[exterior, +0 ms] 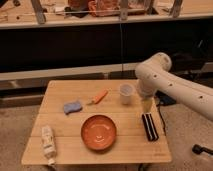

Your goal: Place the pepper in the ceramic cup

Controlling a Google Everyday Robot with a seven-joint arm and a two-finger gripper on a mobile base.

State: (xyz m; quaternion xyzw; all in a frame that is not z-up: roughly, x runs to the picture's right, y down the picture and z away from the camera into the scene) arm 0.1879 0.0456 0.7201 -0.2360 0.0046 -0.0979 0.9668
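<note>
The slim orange pepper (100, 96) lies on the wooden table (57, 125), a little back of the middle. Just to its right the small white ceramic cup (126, 93) stands upright. My white arm reaches in from the right and bends down over the table's right side. Its gripper (146, 106) hangs open just right of the cup, pointing down with nothing in it, above the far end of a black object.
A large orange bowl (99, 132) sits at the front middle. A blue sponge (72, 107) lies left of the pepper and a white bottle (48, 142) at the front left corner. The black oblong object (149, 126) lies near the right edge. A counter runs behind.
</note>
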